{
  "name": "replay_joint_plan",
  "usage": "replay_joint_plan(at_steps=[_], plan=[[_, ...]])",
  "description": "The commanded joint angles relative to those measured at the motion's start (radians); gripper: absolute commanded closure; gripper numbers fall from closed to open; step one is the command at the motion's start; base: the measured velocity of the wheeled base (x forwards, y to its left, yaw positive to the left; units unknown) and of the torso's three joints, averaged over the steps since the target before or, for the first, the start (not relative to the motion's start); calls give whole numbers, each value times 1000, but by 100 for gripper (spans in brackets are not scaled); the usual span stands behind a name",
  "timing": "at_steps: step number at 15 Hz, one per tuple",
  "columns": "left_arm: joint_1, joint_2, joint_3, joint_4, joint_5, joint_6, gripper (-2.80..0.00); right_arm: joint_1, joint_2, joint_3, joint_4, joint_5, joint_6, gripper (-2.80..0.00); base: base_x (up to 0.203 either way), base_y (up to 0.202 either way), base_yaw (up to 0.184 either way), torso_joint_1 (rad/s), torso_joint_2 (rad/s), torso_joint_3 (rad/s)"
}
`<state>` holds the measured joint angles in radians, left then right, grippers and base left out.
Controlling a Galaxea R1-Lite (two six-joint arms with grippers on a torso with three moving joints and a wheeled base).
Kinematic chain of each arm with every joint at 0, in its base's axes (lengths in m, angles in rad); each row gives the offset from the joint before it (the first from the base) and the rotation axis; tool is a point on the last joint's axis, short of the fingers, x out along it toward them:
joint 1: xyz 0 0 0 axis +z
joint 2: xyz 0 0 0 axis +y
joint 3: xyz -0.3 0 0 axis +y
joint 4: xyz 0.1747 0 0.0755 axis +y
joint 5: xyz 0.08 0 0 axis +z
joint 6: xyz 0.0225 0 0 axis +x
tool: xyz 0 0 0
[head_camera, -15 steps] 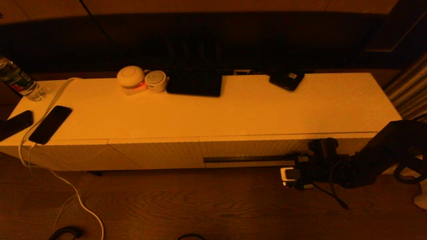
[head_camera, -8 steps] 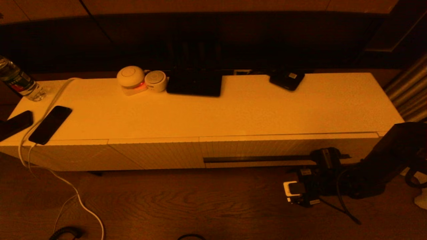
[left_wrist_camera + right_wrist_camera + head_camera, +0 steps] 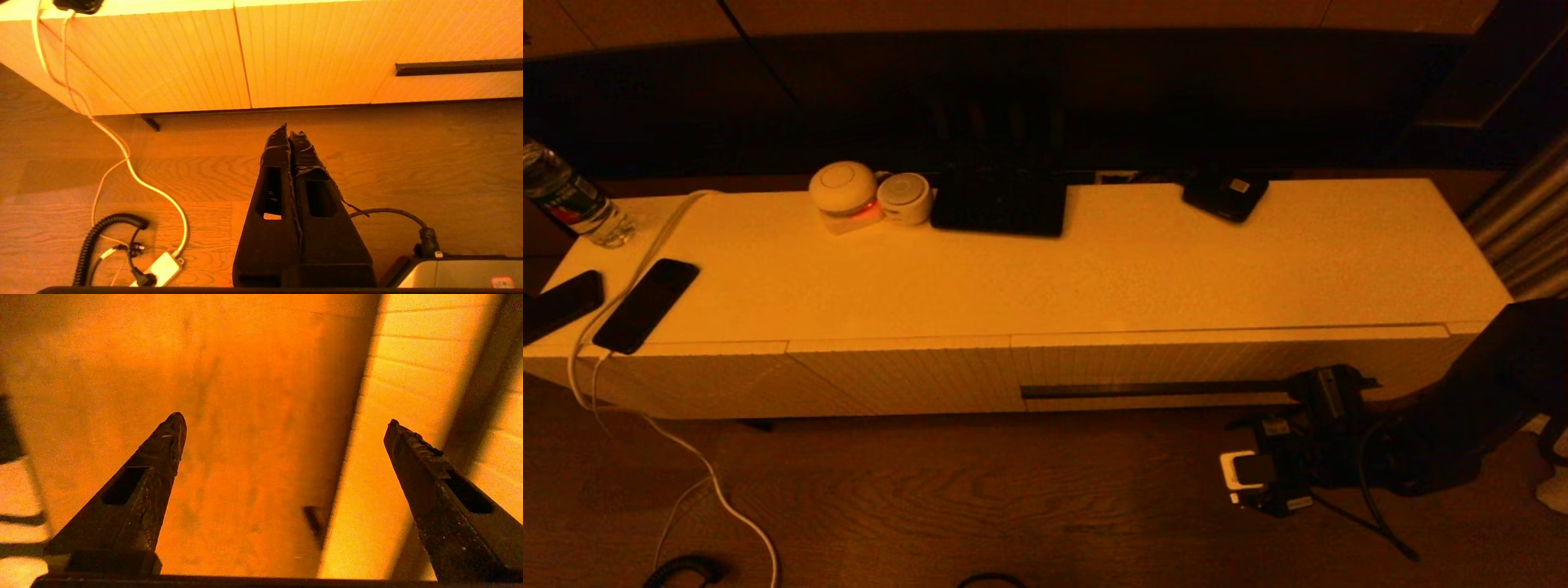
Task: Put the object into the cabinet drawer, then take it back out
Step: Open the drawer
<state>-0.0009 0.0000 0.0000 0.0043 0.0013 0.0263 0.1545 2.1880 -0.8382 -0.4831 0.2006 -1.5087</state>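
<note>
The long white cabinet (image 3: 1045, 269) has a smooth top and ribbed front panels. Its drawer (image 3: 1225, 359) is pushed in flush, and the dark slot handle (image 3: 1152, 390) runs along its lower part; the handle (image 3: 457, 67) also shows in the left wrist view. My right arm (image 3: 1339, 441) hangs low over the wooden floor, just in front of the handle's right end. My right gripper (image 3: 284, 419) is open and empty, with the ribbed front beside one finger. My left gripper (image 3: 290, 132) is shut and empty, parked high over the floor facing the cabinet front.
The cabinet top holds a water bottle (image 3: 572, 200), two black phones (image 3: 645, 304), two round white devices (image 3: 843, 192), a flat black box (image 3: 999, 204) and a small black device (image 3: 1225, 194). A white cable (image 3: 670, 433) trails onto the floor. A curtain (image 3: 1519, 212) hangs at the right.
My right gripper has drawn back from the right end of the slot handle, moving toward me over the floor. The drawer stays shut. The left arm is still.
</note>
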Motion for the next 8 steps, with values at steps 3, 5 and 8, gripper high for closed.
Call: replay_joint_plan(at_steps=[3, 5, 8], plan=[[1, 0, 0, 0, 0, 0, 0, -1, -18, -60, 0, 0, -7, -280, 0, 0, 0, 0, 0, 0], [1, 0, 0, 0, 0, 0, 0, -1, 7, -100, -4, 0, -7, -280, 0, 0, 0, 0, 0, 0], [1, 0, 0, 0, 0, 0, 0, -3, 41, -142, -11, 0, -7, -280, 0, 0, 0, 0, 0, 0]])
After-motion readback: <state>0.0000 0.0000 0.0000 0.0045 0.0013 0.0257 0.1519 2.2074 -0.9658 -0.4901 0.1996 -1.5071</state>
